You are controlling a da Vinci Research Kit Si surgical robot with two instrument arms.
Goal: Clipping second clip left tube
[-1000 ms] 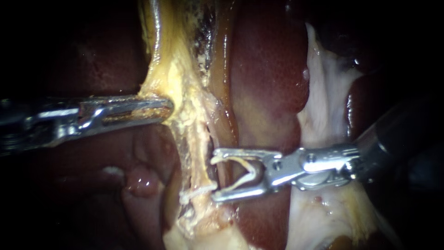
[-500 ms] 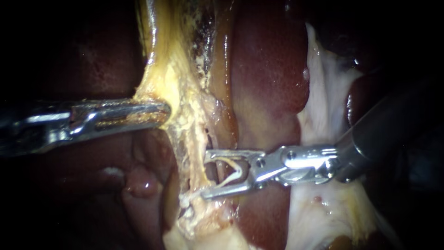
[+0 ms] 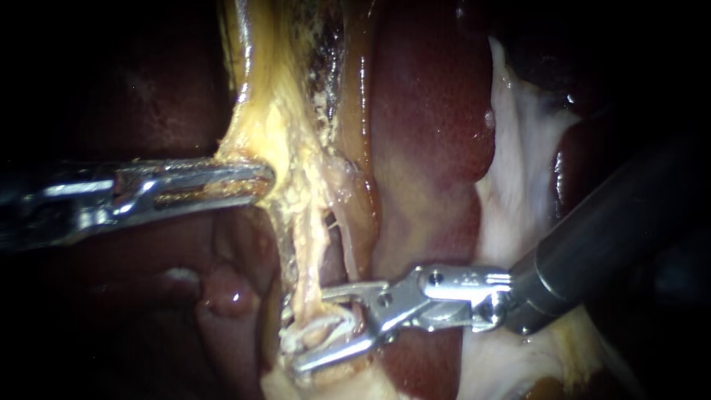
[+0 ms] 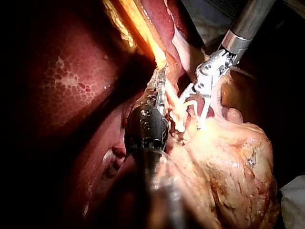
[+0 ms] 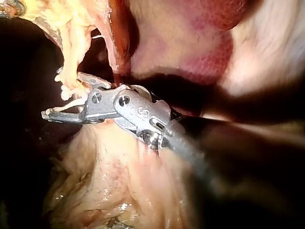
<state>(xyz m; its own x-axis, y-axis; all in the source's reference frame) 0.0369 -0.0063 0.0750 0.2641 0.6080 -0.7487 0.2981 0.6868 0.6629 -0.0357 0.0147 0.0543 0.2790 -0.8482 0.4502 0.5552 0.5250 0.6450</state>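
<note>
The slender silver left instrument (image 3: 255,180) clamps the yellow fatty tissue (image 3: 278,126); the silver right instrument (image 3: 296,333) gapes wide, straddling the pale stringy tube (image 3: 305,259) beside dark red liver (image 3: 422,111).

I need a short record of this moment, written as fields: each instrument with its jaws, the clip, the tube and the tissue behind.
left instrument: enters from the left, jaws shut on yellow tissue above the tube
right instrument: enters from the right, jaws open, one on each side of the tube
tube: pale strand running down from the yellow tissue
clip: white, between the right jaws, at the tube
liver: dark red, behind the tube
</note>
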